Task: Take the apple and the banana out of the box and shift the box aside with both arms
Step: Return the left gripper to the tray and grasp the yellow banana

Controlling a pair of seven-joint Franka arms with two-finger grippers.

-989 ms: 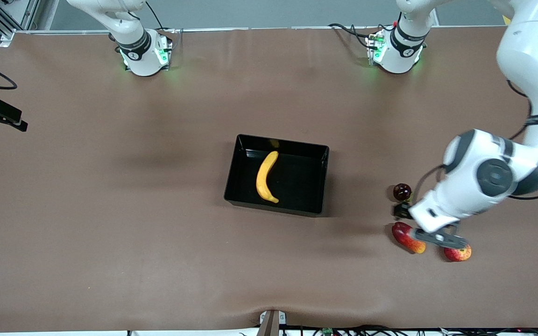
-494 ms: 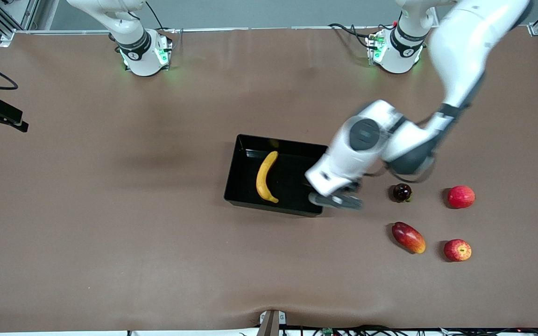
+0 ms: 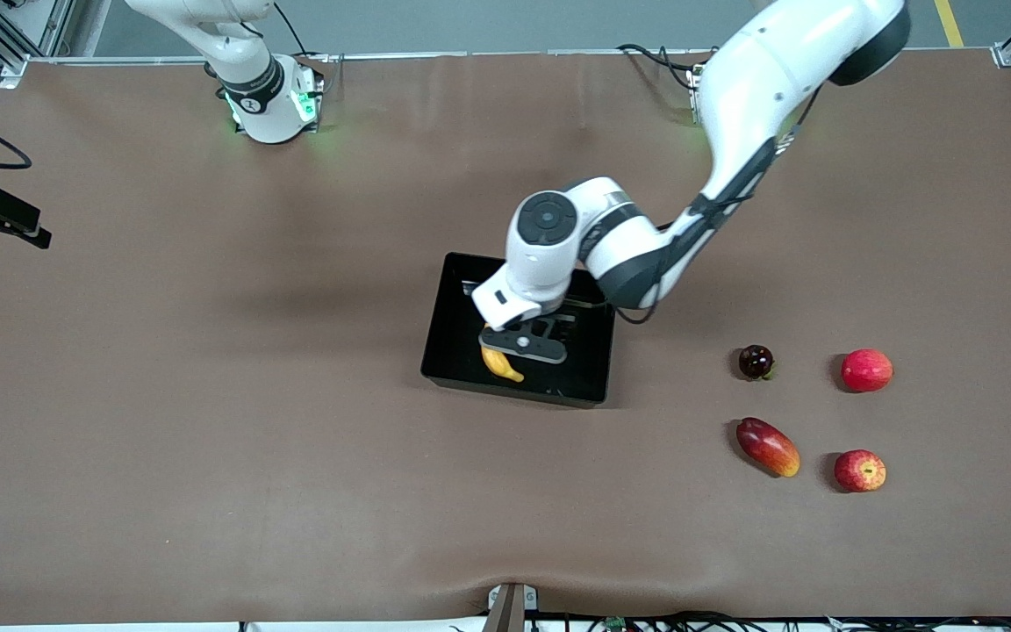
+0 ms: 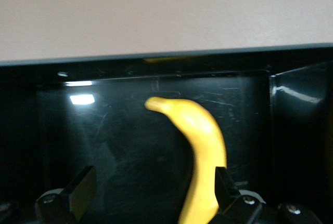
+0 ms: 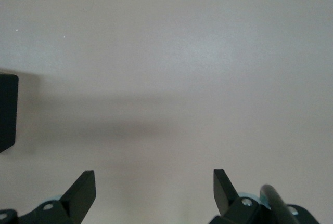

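The whole table [image 3: 207, 439] is seen from high above by the front view, facing the arm bases. The box [image 4: 291, 109] interior is viewed closely by the left wrist view, shared with the front view [image 3: 448, 351]. Bare table [image 5: 182, 52] is viewed by the right wrist view.

Box [image 3: 453, 329]: glossy black plastic, faint scratches, glare spots; banana [image 4: 200, 138]: smooth matt yellow skin; table [image 3: 207, 395]: matt brown covering, slight ripples; arm shells: smooth white plastic.

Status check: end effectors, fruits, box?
Left end effector open over banana in box. Right end effector open, waiting. Apple outside, unobstructed.
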